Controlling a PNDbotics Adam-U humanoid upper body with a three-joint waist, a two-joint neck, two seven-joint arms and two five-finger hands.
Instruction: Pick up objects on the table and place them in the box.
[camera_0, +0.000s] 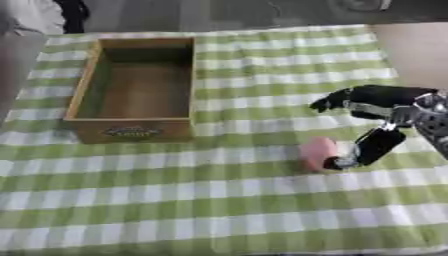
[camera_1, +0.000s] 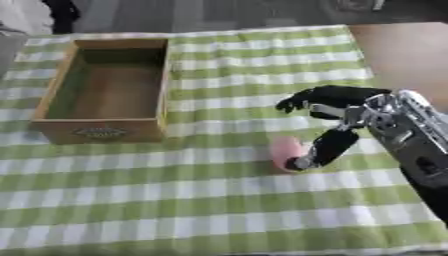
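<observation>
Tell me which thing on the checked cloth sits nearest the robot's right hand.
The pink object: it lies right beside the right hand, next to its lower digit. The wooden box stands apart, far to the left.

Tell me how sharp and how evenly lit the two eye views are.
Left eye view: soft all over, the pink object and the label on the wooden box unreadable blurs; even light, the box interior shaded. Right eye view: equally soft, the right hand smeared at its edges, no glare on the checked cloth.
</observation>
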